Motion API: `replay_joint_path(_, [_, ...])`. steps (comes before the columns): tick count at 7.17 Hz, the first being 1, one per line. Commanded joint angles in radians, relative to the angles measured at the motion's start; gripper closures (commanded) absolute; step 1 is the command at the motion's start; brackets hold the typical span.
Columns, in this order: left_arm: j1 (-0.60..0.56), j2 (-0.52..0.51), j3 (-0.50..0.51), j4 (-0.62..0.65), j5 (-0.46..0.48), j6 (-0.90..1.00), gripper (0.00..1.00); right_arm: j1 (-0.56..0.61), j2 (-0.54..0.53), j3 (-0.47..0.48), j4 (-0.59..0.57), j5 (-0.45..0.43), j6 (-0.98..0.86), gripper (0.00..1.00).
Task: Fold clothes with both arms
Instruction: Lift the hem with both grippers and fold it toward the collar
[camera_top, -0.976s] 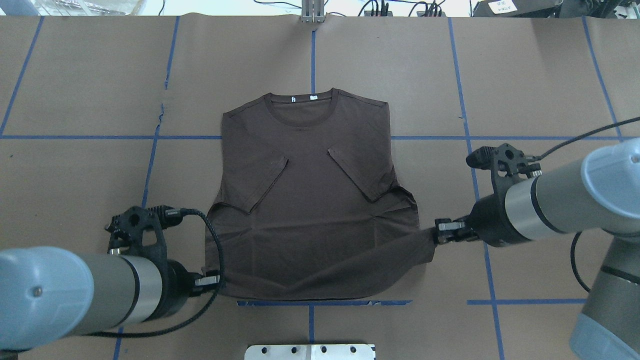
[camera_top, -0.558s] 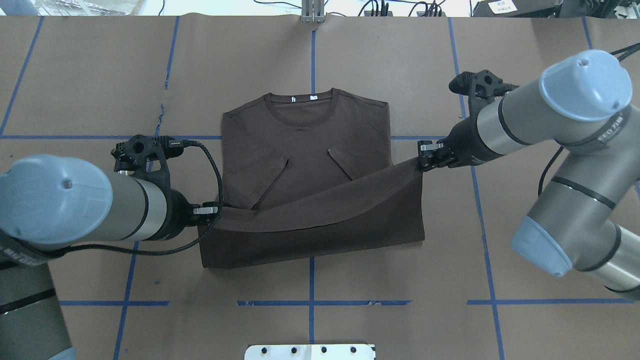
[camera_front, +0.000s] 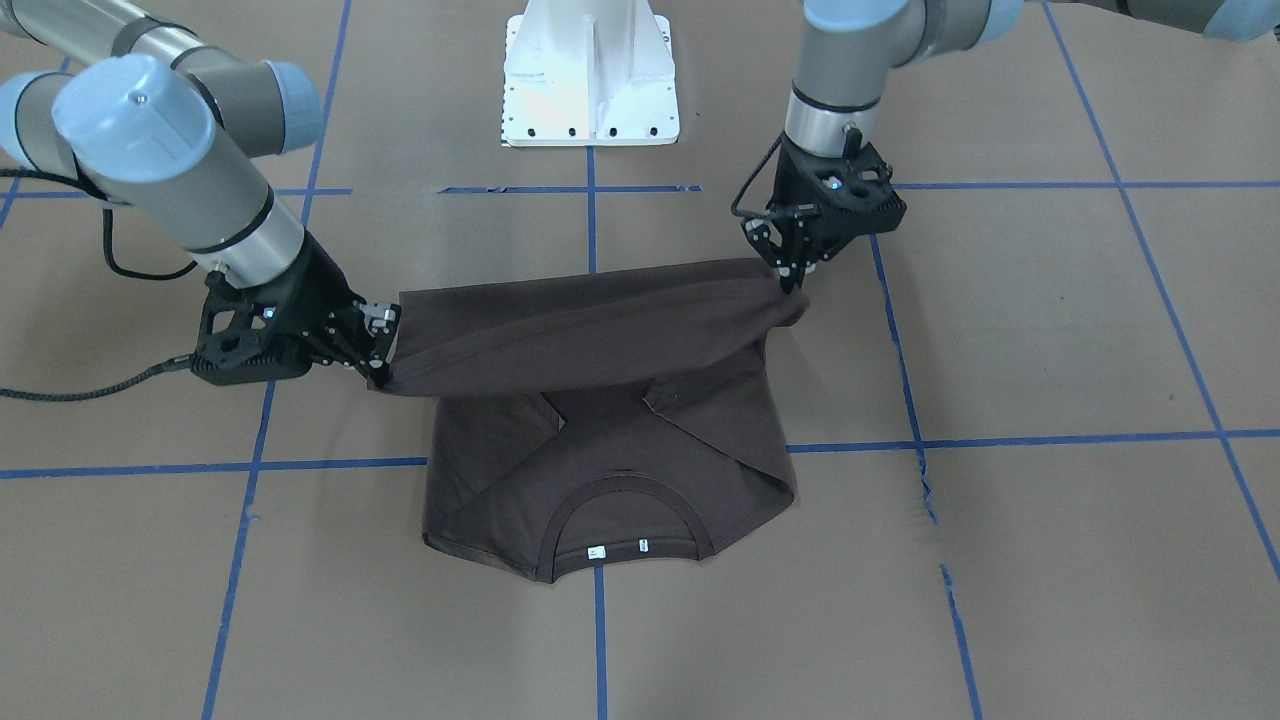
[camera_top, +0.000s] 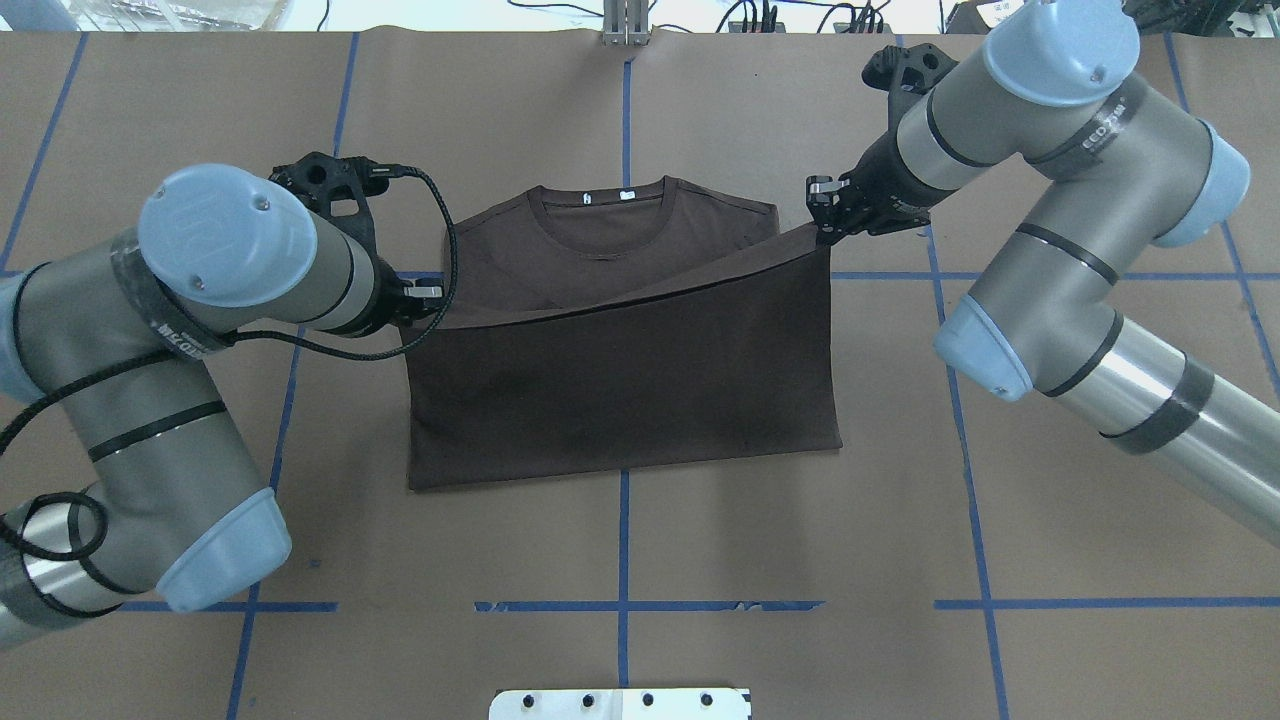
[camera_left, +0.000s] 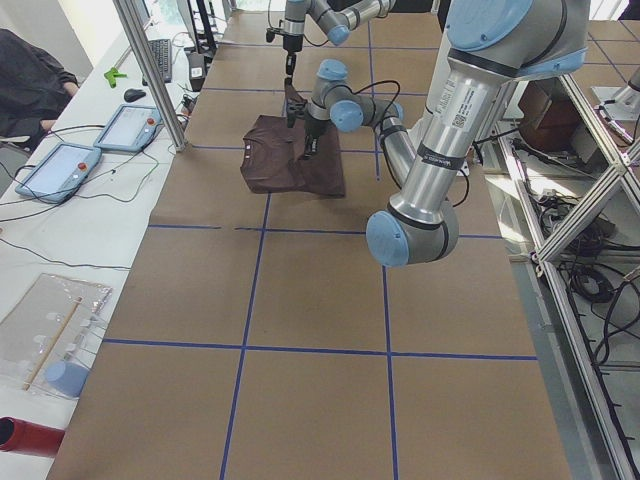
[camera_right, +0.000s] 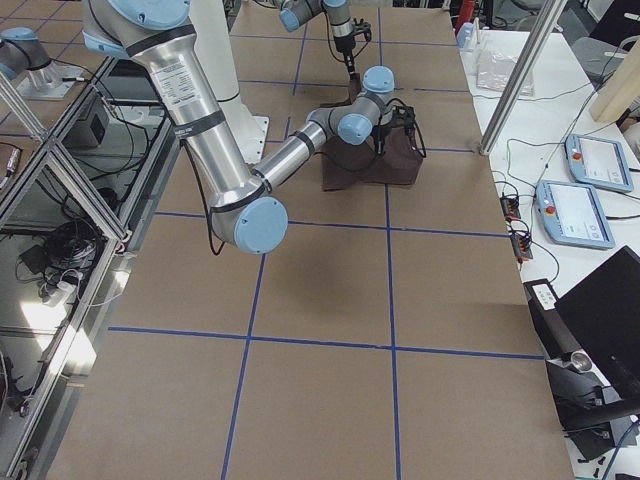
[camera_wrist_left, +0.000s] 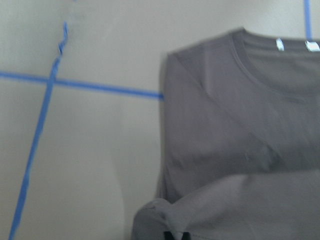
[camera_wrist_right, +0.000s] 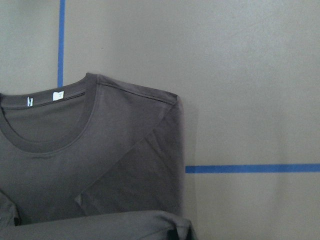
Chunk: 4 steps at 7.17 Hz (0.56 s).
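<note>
You are holding the T-shirt (camera_top: 620, 400) mid-fold, left hand (camera_top: 430, 294) and right hand (camera_top: 822, 208) each clamped on a hem corner short of the collar (camera_front: 625, 484), likely needing an even laydown next.

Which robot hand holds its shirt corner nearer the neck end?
The right gripper: its shirt corner is nearer to the collar, while the left gripper sits further short of it.

A: What is hidden overhead?
B: The sleeves of the T-shirt (camera_top: 620, 390) are covered by its raised hem.
A: And at the wrists?
B: The left wrist view is blurred; the left gripper (camera_wrist_left: 175, 236) is cut off below, only dark tips of its fingers (camera_wrist_left: 168, 236) shown. In side views, grasps are too small to be judged.
</note>
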Motion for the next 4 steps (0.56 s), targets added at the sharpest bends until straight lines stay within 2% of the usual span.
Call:
replay_joint_path(1, [-0.058, -0.021, 0.186, -0.161, 0.001, 0.036, 1.00, 0.026, 0.101, -0.172, 0.001, 0.003, -0.018, 1.00])
replay_joint_path(2, [-0.076, -0.051, 0.249, -0.194, 0.001, 0.038, 1.00, 0.036, 0.145, -0.241, 0.003, 0.006, -0.018, 1.00])
replay_joint_path(4, [-0.090, -0.122, 0.325, -0.197, 0.001, 0.038, 1.00, 0.037, 0.187, -0.283, 0.003, 0.007, -0.018, 1.00])
